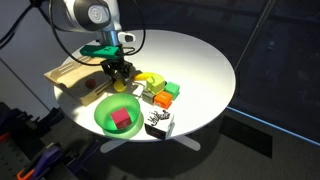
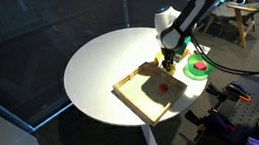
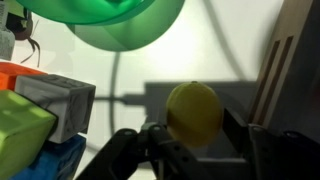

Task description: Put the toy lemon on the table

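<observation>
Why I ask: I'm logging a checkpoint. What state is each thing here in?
gripper: opening around the toy lemon.
toy lemon: between the fingers, being released; contact with the table unclear.
table: standing, bearing everything else.
green bowl: upright, holding a red block.
wooden tray: flat on the table, red toy fruit inside.
banana: lying on the table.

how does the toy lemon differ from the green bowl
Colour: the toy lemon is yellow, the green bowl is green. Size: the toy lemon is small, while the green bowl is far wider and hollow. State: the toy lemon is being released from the end effector, while the green bowl stands free on the table with a red block inside. Both look smooth and rounded.
</observation>
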`<act>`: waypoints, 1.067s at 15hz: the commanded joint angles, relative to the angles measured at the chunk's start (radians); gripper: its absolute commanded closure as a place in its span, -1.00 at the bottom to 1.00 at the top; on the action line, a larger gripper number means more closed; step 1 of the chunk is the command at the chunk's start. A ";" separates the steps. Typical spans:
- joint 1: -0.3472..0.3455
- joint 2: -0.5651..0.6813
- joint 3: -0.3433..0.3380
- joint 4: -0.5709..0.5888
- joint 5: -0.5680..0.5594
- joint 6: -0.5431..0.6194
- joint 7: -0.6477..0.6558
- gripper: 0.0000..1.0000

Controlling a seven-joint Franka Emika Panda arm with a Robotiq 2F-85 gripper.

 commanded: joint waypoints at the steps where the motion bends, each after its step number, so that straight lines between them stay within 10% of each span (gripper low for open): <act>1: -0.011 -0.001 0.004 0.001 -0.018 0.009 -0.022 -0.83; 16: 0.020 -0.152 0.000 -0.023 -0.018 -0.060 0.063 -1.00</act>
